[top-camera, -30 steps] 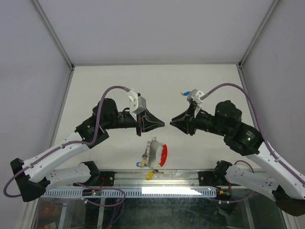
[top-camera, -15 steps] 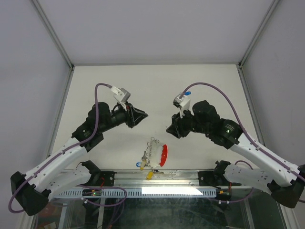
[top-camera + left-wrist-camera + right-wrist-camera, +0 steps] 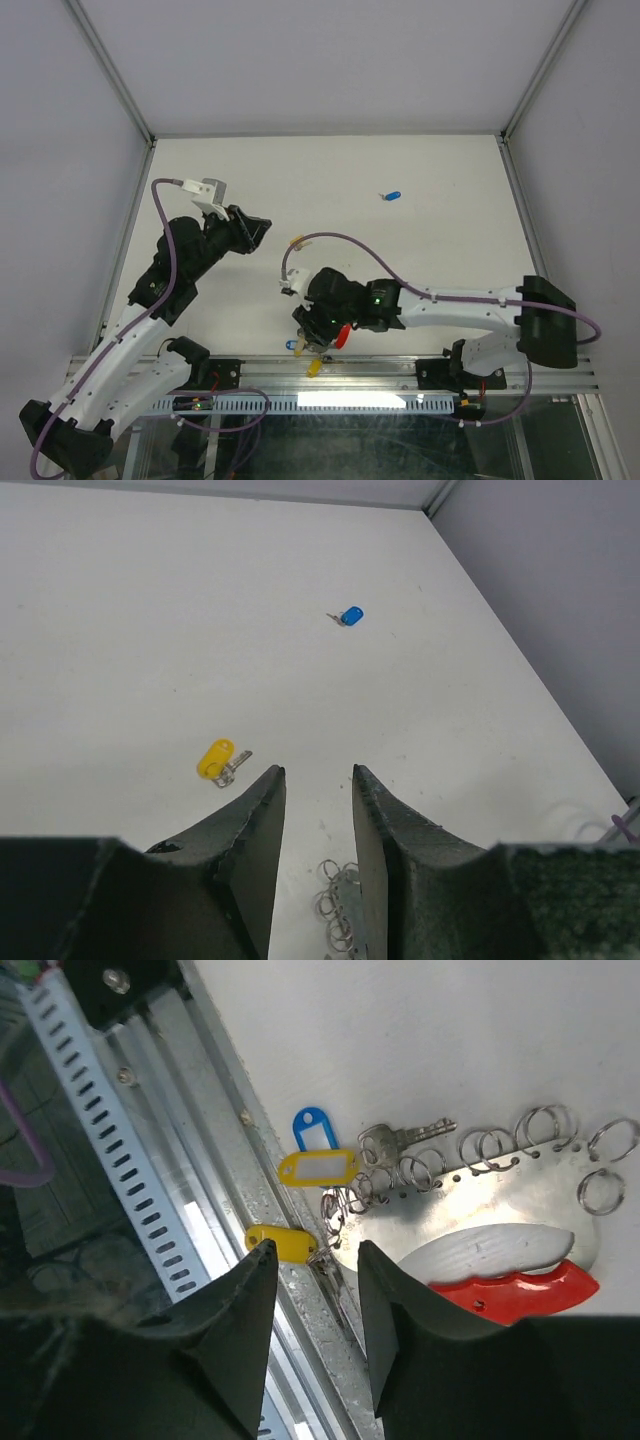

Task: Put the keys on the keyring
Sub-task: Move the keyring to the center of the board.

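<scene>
Right gripper (image 3: pixel 315 1252) held parted, empty, over keyring's (image 3: pixel 485 1205) edge, tagged keys (image 3: pixel 318 1168) bunched between keyring and rail (image 3: pixel 215 1175), left gripper (image 3: pixel 318 776) spread, empty, yellow key (image 3: pixel 216 759), blue key (image 3: pixel 351 615) well beyond keyring.

The top external camera is fixed high behind the near edge of the tabletop (image 3: pixel 330 180) and looks down over all of it, from the near rail (image 3: pixel 380 372) to the far wall (image 3: pixel 330 60). Each wrist camera looks out between its own jaws. The left wrist camera sits well above the surface and faces far and right. It shares the blue-capped key (image 3: pixel 351 615) and the yellow-capped key (image 3: pixel 216 759) with the overhead view. The right wrist camera looks steeply down at close range onto the keyring (image 3: pixel 500 1250) and the near rail, an area the overhead view sees partly hidden by the right arm (image 3: pixel 450 305).
</scene>
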Robot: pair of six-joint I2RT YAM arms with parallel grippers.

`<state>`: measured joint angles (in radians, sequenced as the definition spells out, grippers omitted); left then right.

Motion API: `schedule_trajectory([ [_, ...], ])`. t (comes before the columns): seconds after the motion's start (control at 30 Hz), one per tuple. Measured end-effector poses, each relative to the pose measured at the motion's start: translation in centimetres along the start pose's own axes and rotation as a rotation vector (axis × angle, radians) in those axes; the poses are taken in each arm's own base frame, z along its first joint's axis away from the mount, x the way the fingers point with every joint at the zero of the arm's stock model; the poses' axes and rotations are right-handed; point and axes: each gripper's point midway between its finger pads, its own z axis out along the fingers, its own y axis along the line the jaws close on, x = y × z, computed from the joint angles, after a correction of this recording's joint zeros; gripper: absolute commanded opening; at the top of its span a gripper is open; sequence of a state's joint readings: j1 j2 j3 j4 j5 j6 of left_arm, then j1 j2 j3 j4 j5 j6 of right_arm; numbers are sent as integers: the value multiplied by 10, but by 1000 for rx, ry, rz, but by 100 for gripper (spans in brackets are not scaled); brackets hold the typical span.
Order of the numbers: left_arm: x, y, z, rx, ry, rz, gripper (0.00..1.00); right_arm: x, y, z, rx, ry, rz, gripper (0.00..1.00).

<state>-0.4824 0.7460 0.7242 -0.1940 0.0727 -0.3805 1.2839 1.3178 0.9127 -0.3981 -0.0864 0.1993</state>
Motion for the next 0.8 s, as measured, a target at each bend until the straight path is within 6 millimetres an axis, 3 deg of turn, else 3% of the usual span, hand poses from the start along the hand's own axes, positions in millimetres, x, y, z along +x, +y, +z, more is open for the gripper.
schedule_trajectory([
  [0.07,0,2,-2,-14,-1,0,32,15,-1,19,31,64,18,36],
  [0.17,-1,4,-5,-25,-6,1,33,31,-17,34,113,124,72,37],
  [0.43,-2,7,-10,-44,-14,0,33,31,-67,39,199,83,311,45],
  [0.73,0,8,-12,-48,-8,0,33,55,-80,52,185,102,511,52],
  [0.8,1,8,-12,-49,-3,-1,33,53,-84,54,181,86,549,53],
])
